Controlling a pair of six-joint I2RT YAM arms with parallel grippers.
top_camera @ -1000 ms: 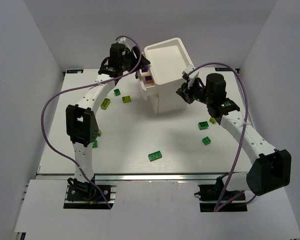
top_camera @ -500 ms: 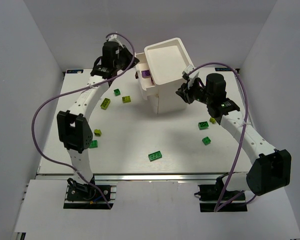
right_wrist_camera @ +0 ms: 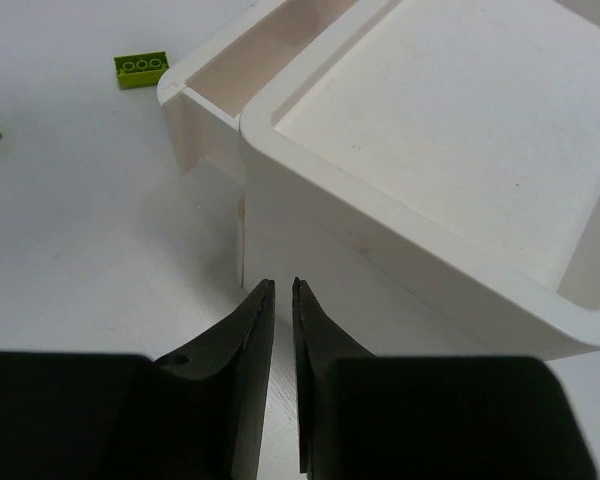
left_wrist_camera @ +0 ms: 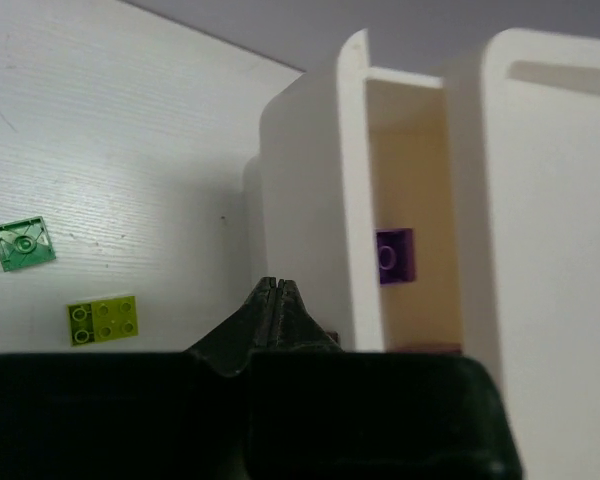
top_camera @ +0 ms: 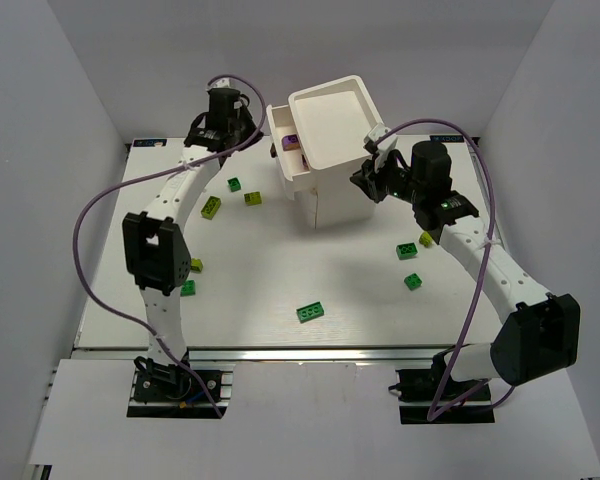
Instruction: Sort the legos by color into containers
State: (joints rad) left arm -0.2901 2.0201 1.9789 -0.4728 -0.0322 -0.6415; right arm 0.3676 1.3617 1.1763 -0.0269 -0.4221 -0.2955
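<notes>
A tall white cabinet [top_camera: 330, 130] stands at the back of the table, and one of its drawers [top_camera: 283, 160] is pulled out to the left. A purple lego [left_wrist_camera: 395, 255] lies inside that drawer [left_wrist_camera: 310, 200]. My left gripper [left_wrist_camera: 277, 284] is shut and empty, just outside the drawer's left wall, and shows as [top_camera: 248, 132] from above. My right gripper [right_wrist_camera: 283, 285] points at the cabinet's near side wall, its jaws a narrow gap apart with nothing between them. Green and yellow-green legos [top_camera: 310, 313] lie scattered on the table.
Left of the cabinet lie a dark green lego [left_wrist_camera: 23, 243], a yellow-green one [left_wrist_camera: 102, 319] and another [top_camera: 211, 207]. Two more [top_camera: 187, 288] sit by the left arm. Near the right arm lie three legos [top_camera: 407, 250]. The cabinet top [right_wrist_camera: 450, 130] is a shallow recessed tray.
My left gripper has pulled back to the left from above the drawer and closed empty. The purple lego now lies in the drawer. The right gripper has edged slightly closer to the cabinet.
</notes>
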